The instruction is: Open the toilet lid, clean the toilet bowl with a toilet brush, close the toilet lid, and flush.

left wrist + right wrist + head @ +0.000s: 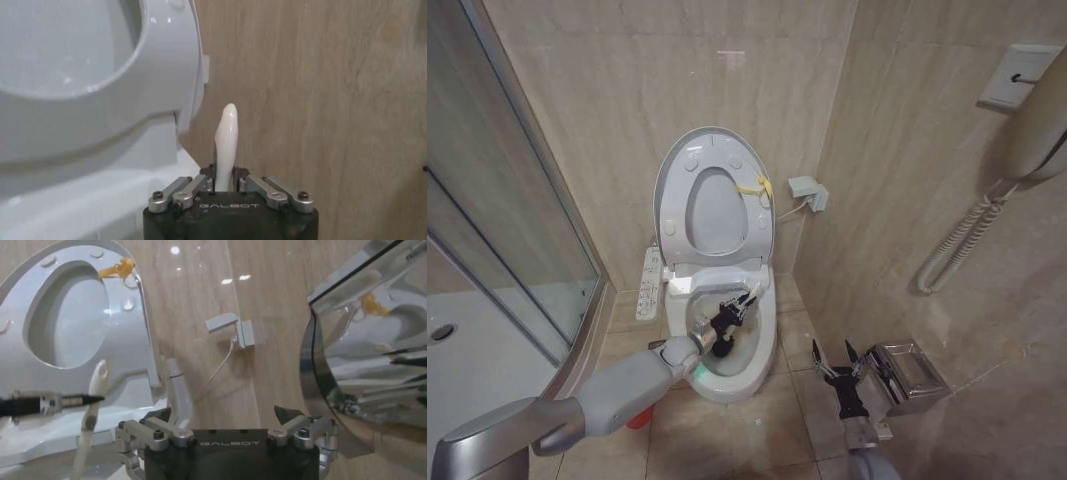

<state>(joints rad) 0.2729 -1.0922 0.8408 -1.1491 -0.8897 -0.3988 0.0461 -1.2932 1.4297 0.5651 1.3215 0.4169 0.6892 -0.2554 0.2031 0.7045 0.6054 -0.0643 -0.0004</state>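
The toilet lid (713, 147) stands upright against the back wall with the seat ring raised against it, a yellow tag (757, 187) at its right edge. Below it the toilet bowl (752, 355) is uncovered. My left gripper (728, 320) reaches over the bowl, shut on the toilet brush's white handle (748, 296); the handle's tip (227, 131) points up from between the jaws of the left gripper (225, 184). The brush's lower end shows dark in the bowl below the gripper. My right gripper (838, 362) hangs open and empty above the floor right of the bowl, seen again as the right gripper (229, 416).
A button panel (650, 282) runs along the bowl's left side. The shower's glass door (512, 230) closes off the left. A shiny metal box (909, 374) sits low on the right wall, near a wall handset (1035, 125) and a socket (808, 191). Something red (637, 420) shows under my left arm.
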